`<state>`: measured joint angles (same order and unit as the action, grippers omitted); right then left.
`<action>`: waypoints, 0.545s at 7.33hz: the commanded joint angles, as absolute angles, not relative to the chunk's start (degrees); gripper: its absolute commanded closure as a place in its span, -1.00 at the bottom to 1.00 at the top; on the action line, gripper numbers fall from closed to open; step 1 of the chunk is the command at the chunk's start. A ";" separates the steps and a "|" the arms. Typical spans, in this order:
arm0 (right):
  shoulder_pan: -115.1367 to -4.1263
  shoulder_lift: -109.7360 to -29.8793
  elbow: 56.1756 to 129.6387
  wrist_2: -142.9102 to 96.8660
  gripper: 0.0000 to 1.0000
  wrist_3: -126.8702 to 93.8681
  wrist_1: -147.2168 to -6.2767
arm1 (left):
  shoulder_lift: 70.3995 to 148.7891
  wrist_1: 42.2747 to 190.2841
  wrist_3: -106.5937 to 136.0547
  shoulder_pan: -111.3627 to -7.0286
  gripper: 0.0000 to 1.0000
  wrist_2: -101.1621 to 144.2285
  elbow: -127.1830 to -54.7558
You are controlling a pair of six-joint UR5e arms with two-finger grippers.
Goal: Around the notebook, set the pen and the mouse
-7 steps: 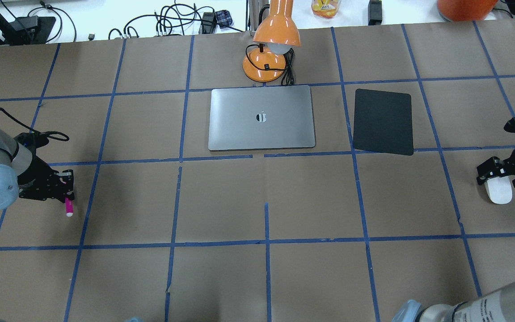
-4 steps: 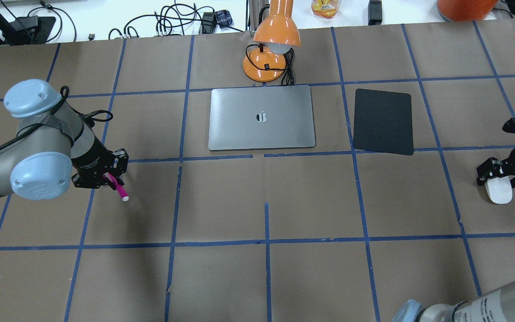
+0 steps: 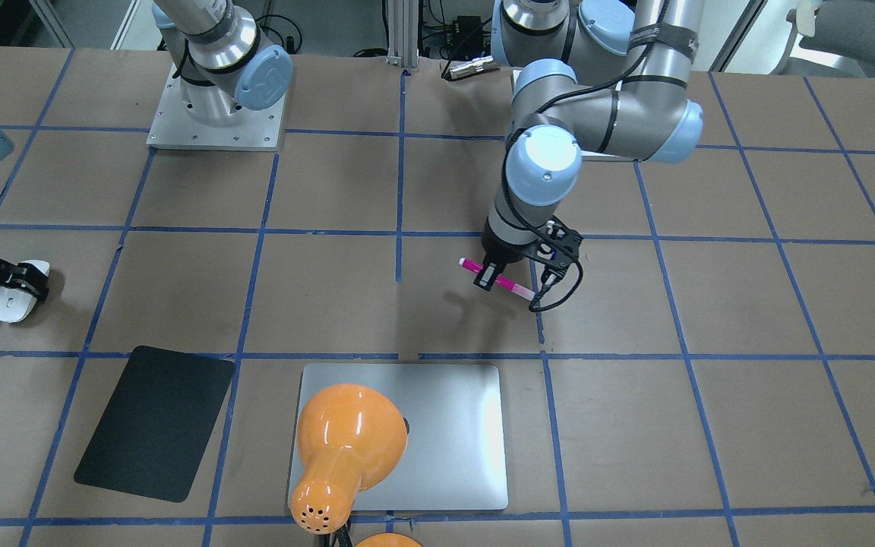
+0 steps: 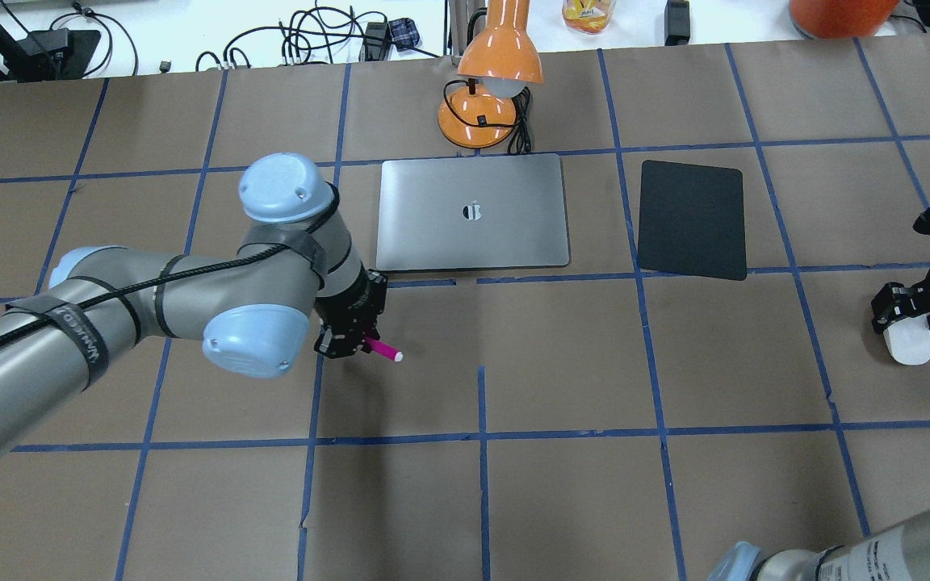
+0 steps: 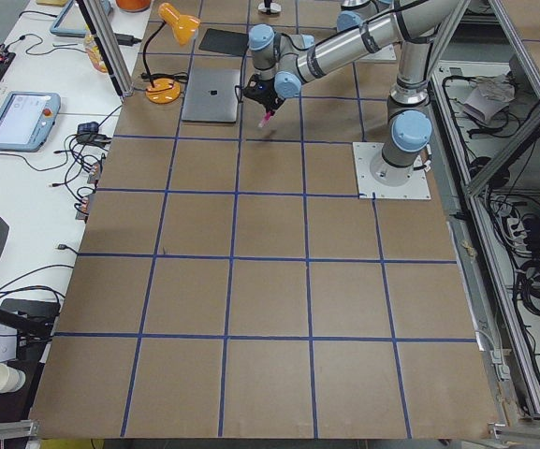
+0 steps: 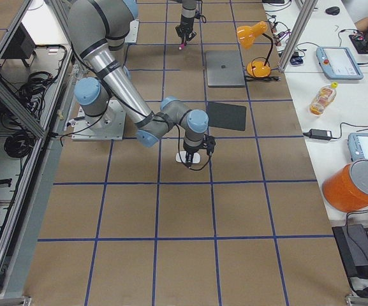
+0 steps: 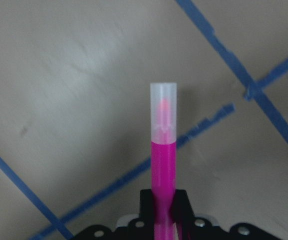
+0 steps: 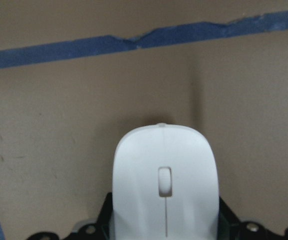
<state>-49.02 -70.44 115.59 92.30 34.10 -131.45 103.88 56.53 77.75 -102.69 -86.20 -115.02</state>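
Note:
The pink pen (image 4: 385,352) hangs above the table, and my left gripper (image 4: 358,340) is shut on its middle. Its pale cap points away from the fingers in the left wrist view (image 7: 163,165). The pen (image 3: 495,279) sits just before the near left corner of the silver notebook (image 4: 473,234), a little apart from it. At the far right, my right gripper (image 4: 913,319) is shut on the white mouse (image 4: 911,347), which fills the lower half of the right wrist view (image 8: 164,185). The front view shows the mouse (image 3: 14,302) well away from the notebook (image 3: 453,448).
A black pad (image 4: 693,219) lies right of the notebook. An orange desk lamp (image 4: 488,89) with its cord stands behind the notebook, and its shade overhangs it in the front view (image 3: 346,444). Brown paper with blue tape lines covers the table.
My left arm has swung right with the pen, from the table's far left edge to just before the notebook's near left corner. The right gripper and mouse have barely shifted.

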 commanded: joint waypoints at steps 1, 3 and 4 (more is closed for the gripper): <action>-51.92 -71.27 112.26 92.72 0.28 34.01 -129.39 | 110.36 52.13 96.88 -110.01 1.00 -85.08 -109.81; -58.15 -71.29 105.85 91.94 0.27 26.60 -124.12 | 115.12 54.56 106.32 -112.67 1.00 -85.08 -101.99; -62.10 -70.06 103.12 91.85 0.27 22.54 -123.32 | 116.27 54.75 106.70 -113.81 1.00 -85.17 -101.52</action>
